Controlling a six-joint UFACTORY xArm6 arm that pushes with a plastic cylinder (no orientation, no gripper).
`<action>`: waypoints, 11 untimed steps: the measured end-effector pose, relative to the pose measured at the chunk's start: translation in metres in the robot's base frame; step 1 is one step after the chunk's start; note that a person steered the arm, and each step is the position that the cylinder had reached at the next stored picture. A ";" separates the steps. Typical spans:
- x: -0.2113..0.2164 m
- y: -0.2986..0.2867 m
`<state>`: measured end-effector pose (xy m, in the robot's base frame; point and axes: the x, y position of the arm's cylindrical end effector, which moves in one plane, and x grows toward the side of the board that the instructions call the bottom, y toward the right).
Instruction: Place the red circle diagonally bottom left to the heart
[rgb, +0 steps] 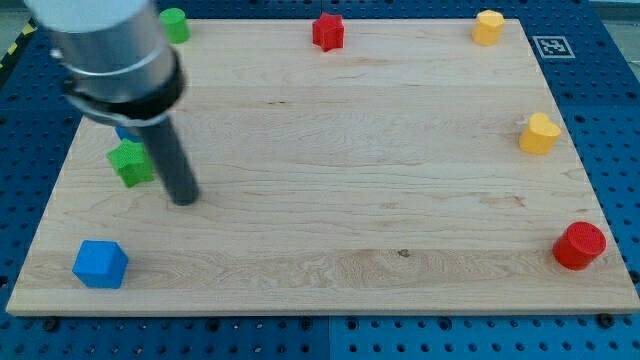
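The red circle (580, 245) lies near the board's bottom right corner. The yellow heart (538, 133) lies at the right edge, above the red circle. My tip (184, 198) rests on the board at the view's left, far from both. It is just right of and below a green star (130, 161).
A blue cube (100, 264) lies at the bottom left. A green block (175, 24) lies at the top left, a red star (327, 31) at top centre, and a yellow block (488, 27) at top right. A blue block is mostly hidden behind the rod. The wooden board (330, 200) sits on a blue pegboard.
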<state>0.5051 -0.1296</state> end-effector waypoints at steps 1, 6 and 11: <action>-0.001 0.098; 0.045 0.472; 0.073 0.383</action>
<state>0.5784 0.2537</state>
